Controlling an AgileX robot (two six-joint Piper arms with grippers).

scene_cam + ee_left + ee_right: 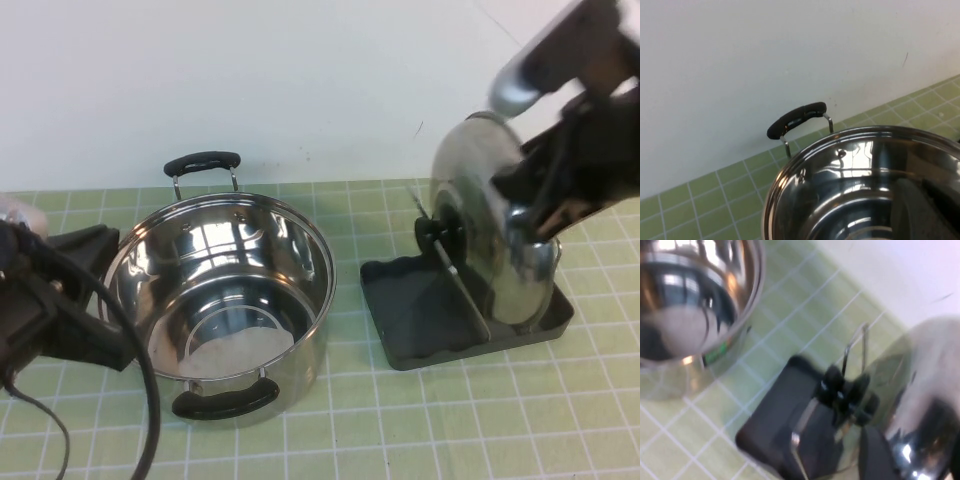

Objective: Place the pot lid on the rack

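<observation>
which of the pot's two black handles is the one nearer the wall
The handle on the pot's far rim, raised on wire legs before the white wall; the other handle faces the robot.

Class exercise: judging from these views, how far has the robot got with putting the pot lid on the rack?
Nearly done. The pot lid is off the pot and stands on edge in the rack, against a wire loop. The right end effector is at its rim; only withdrawing remains. The left end effector sits beside the pot.

pot lid [480, 215]: shiny, on edge in rack [420, 320] | rack: dark tray
</observation>
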